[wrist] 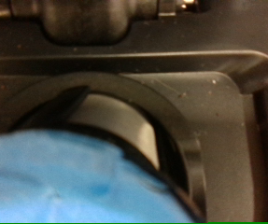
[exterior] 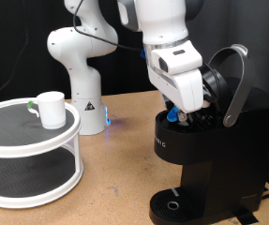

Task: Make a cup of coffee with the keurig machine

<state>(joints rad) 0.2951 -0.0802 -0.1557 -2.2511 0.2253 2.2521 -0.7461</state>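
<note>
In the exterior view, the white robot arm's gripper (exterior: 178, 114) is down in the open top of the big, boxy black keurig machine (exterior: 204, 159) on the right, its grey curved handle up, and a bit of blue shows at the jaws, so the pod-loading step looks to be in hand; the jaws seem clenched on that blue thing, but I cannot tell for sure. The small white cup (exterior: 51, 108) sits far off on the left, on a round white two-level stand (exterior: 31, 150) on the brown counter (exterior: 125, 178). In the wrist view, a blurry blue pod top (wrist: 68, 182) fills the near part, just over the machine's dark round pod hole (wrist: 148, 121), so it must be lined up with care.

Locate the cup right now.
The cup stands on the top tier of the round white two-tier stand at the exterior view's left, apart from the keurig machine on the right.
</note>
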